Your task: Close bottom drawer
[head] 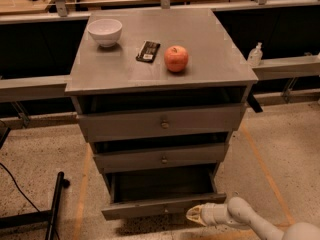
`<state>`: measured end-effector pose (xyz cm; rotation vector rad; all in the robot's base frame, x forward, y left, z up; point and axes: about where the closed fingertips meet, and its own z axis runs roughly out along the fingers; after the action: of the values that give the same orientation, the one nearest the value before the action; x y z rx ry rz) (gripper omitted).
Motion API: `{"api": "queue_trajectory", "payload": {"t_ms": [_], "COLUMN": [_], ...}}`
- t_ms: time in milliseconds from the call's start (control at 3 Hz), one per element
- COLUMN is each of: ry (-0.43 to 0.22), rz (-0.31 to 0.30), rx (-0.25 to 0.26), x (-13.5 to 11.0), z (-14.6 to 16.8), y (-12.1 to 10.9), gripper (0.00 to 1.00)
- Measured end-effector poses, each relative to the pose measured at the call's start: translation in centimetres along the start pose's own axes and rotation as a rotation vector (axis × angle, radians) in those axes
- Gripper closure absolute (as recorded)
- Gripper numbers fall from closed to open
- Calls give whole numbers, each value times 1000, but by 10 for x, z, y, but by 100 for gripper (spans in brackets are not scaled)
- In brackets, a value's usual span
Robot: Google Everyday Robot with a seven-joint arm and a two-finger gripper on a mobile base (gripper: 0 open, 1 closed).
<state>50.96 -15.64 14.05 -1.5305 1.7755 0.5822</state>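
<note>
While the bottom drawer point(160, 207) is standing pulled out toward the near side of the grey cabinet point(85, 129), its shallow tray is lying open below the middle drawer point(162, 158) and the top drawer point(160, 124). The gripper point(195, 215) is hovering low at the near right, just in front of the right part of the bottom drawer's front; whether it is touching cannot be told. Its jaws are looking narrow, drawn into one pale tapered tip with no gap showing. On the cabinet's bench point(210, 39), a white bowl point(105, 31) is sitting far left, a dark packet point(148, 51) is lying in the middle, and an apple point(176, 58) is resting just right of it.
</note>
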Motion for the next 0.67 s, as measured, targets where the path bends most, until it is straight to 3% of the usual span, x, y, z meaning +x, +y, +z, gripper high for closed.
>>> {"api": "queue_trajectory", "payload": {"t_ms": [667], "ry": [-8], "rz": [-12], "rx": [-16], "x": [-3], "z": [24], "y": [-19], "gripper": [100]}}
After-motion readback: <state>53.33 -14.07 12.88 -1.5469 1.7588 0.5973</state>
